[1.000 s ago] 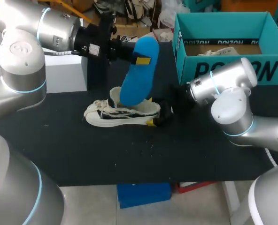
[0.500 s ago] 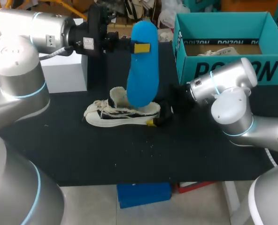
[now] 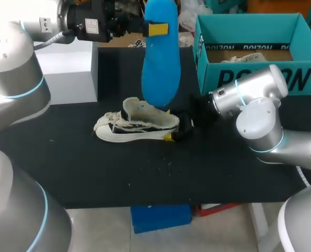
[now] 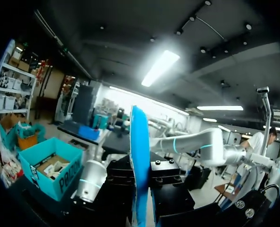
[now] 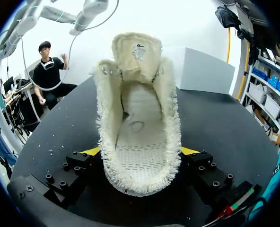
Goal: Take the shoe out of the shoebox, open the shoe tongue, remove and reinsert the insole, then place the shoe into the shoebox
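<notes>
While my left gripper (image 3: 154, 29) pinches the blue insole (image 3: 161, 68), far finger hidden, my right gripper (image 5: 140, 156) clamps the shoe (image 5: 139, 109).

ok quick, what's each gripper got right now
Left gripper: shut on the blue insole, held up above the shoe.
Right gripper: shut on the shoe, a finger on each side of its heel.

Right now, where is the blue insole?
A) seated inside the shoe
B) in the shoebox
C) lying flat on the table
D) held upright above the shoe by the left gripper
D: the left gripper pinches the blue insole near its upper end, and it hangs upright above the shoe, whose inside shows bare in the right wrist view.
</notes>
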Robot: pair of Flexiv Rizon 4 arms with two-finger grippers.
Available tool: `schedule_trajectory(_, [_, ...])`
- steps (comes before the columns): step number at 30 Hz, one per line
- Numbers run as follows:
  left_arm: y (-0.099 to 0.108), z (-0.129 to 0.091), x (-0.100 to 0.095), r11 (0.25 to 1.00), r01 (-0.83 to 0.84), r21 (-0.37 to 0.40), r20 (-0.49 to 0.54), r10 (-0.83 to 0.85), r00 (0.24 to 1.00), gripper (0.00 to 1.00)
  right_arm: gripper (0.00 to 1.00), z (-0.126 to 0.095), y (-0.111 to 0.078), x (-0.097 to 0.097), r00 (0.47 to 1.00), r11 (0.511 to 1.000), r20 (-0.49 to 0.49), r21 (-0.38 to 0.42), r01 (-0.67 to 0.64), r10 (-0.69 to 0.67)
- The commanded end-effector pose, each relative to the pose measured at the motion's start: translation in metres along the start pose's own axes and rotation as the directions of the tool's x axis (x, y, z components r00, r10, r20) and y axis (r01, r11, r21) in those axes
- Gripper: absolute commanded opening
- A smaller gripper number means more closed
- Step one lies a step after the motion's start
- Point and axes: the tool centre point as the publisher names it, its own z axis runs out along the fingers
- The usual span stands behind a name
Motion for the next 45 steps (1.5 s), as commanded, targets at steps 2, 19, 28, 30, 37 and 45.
schedule_trajectory(2, [-0.014,0.000,0.014,1.000,-0.013,0.020,0.005,0.013,1.000,0.00,0.00,0.002,-0.001,0.000,1.000,1.000,0.001,0.003,-0.001,0.001])
schedule_trajectory(19, [-0.033,-0.006,0.023,0.995,-0.031,0.100,-0.015,0.033,0.999,0.00,0.00,0.002,-0.001,0.000,1.000,1.000,0.001,0.003,-0.001,0.001])
schedule_trajectory(28, [-0.033,-0.006,0.023,0.995,-0.031,0.100,-0.015,0.033,0.999,0.00,0.92,-0.008,0.000,0.003,1.000,0.995,-0.009,0.095,0.013,-0.012])
schedule_trajectory(30, [-0.033,-0.006,0.023,0.995,-0.031,0.100,-0.015,0.033,0.999,0.00,1.00,-0.014,0.002,0.003,0.999,0.989,-0.020,0.144,0.028,-0.025])
schedule_trajectory(37, [-0.033,-0.006,0.023,0.995,-0.031,0.100,-0.015,0.033,0.999,0.00,1.00,-0.031,0.013,0.005,0.997,0.953,-0.047,0.293,0.078,-0.067])
schedule_trajectory(45, [-0.033,-0.006,0.023,0.995,-0.031,0.100,-0.015,0.033,0.999,0.00,1.00,-0.043,0.027,0.006,0.997,0.856,-0.072,0.514,0.054,-0.020])
